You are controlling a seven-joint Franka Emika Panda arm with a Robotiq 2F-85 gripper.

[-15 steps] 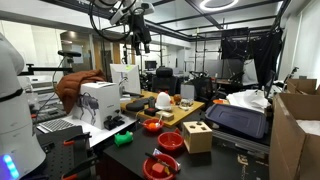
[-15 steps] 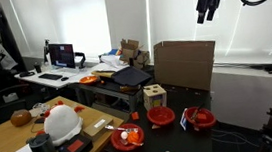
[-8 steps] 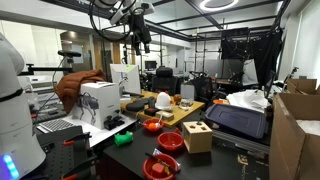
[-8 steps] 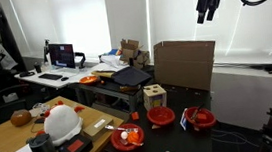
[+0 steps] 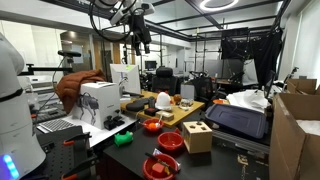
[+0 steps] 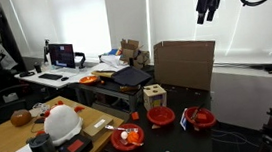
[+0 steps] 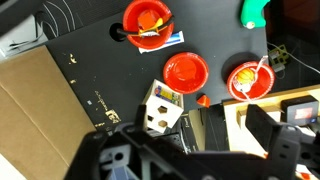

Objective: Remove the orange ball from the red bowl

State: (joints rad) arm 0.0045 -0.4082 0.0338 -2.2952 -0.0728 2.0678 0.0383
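In the wrist view an orange ball lies in a red bowl at the top, beside a utensil. That bowl also shows in both exterior views; the ball is too small to make out there. My gripper is open and empty. It hangs high above the black table in both exterior views, far from the bowl. A green toy lies at the top right.
Two more red bowls stand on the table: a plain one and one with white and orange bits. A wooden shape-sorter box and a small red cone lie under the gripper. A large cardboard box stands behind.
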